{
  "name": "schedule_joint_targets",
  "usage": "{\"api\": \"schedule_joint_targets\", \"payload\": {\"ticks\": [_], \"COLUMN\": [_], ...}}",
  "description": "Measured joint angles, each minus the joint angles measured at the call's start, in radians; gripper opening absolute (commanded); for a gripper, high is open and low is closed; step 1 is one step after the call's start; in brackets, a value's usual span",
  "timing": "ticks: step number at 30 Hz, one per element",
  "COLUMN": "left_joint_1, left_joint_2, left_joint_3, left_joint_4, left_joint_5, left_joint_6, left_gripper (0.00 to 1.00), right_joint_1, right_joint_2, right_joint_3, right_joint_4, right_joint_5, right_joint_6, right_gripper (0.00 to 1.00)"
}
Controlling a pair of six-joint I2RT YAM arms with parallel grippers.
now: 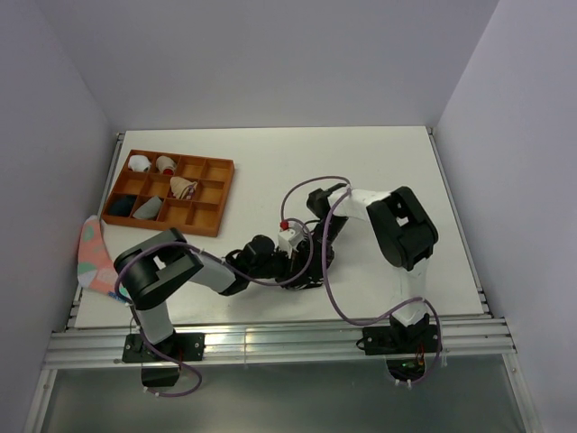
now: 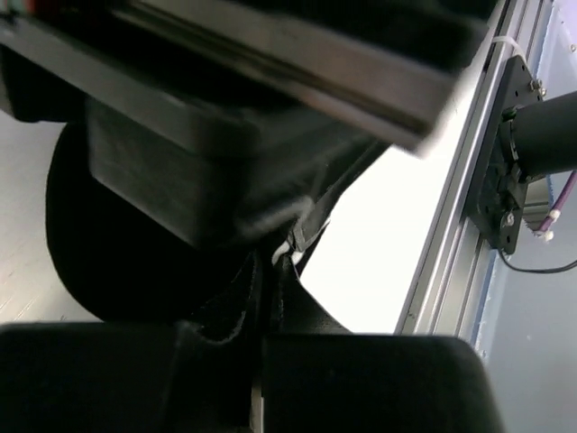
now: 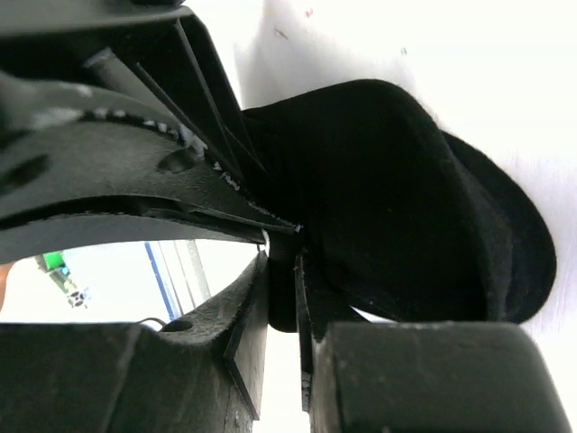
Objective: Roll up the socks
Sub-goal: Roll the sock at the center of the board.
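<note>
Nearest the arm bases, at the near middle of the table (image 1: 379, 162), the black sock (image 1: 311, 272) is being worked from two sides at once. The left gripper (image 1: 287, 266) is being reached in from the left. Its jaws are being held together on a thin fold of black fabric, as seen in the left wrist view (image 2: 269, 275). The right gripper (image 1: 303, 256) is being brought down from the far side and is being opened slightly at the sock (image 3: 285, 262), so neither arm is being counted as nearer.

In the right wrist view the loose bulk (image 3: 406, 198) is being left bulging to the right of the fingers. The next turn of the roll is probably being decided by that. The long axis isn't being shown, the thing's too bunched.

Further back on the left, what looks like the tan sock (image 1: 183, 188) is sitting bundled in a middle compartment of the wooden tray (image 1: 225, 194).
</note>
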State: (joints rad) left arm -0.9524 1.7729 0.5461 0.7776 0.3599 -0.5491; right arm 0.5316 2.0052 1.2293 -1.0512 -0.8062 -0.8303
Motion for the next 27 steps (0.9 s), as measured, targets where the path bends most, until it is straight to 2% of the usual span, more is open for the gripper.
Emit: {"api": "schedule_joint_targets", "payload": {"ticks": [5,7,10,14,17,23,27], "left_joint_1": [-0.002,-0.006,-0.014,-0.033,-0.045,-0.045,-0.039], "left_joint_2": [0.050,0.078,0.130,0.190,0.224,0.253,0.251], "left_joint_3": [0.061,0.092,0.143,0.220,0.269,0.336,0.341], "left_joint_4": [-0.015,-0.003,0.031,0.070,0.074,-0.016,-0.031], "left_joint_5": [0.021,0.036,0.071,0.132,0.166,0.172,0.183], "left_joint_6": [-0.017,-0.014,0.006,0.051,0.092,0.114,0.115], "left_gripper": [0.00,0.00,0.00,0.00,0.00,0.00,0.00], "right_joint_1": [-0.020,-0.037,-0.080,-0.123,-0.144,-0.179,-0.184], "right_joint_2": [-0.080,-0.126,-0.223,-0.396,-0.496,-0.527,-0.527], "right_joint_3": [-0.074,-0.113,-0.187,-0.314,-0.384,-0.439,-0.438], "right_joint_4": [0.076,0.106,0.150,0.230,0.267,0.353,0.369], "right_joint_5": [0.059,0.089,0.161,0.270,0.334,0.388,0.400], "right_joint_6": [0.098,0.134,0.179,0.238,0.283,0.304,0.299], "right_gripper": [0.35,0.36,0.39,0.48,0.50,0.59,0.60]}}
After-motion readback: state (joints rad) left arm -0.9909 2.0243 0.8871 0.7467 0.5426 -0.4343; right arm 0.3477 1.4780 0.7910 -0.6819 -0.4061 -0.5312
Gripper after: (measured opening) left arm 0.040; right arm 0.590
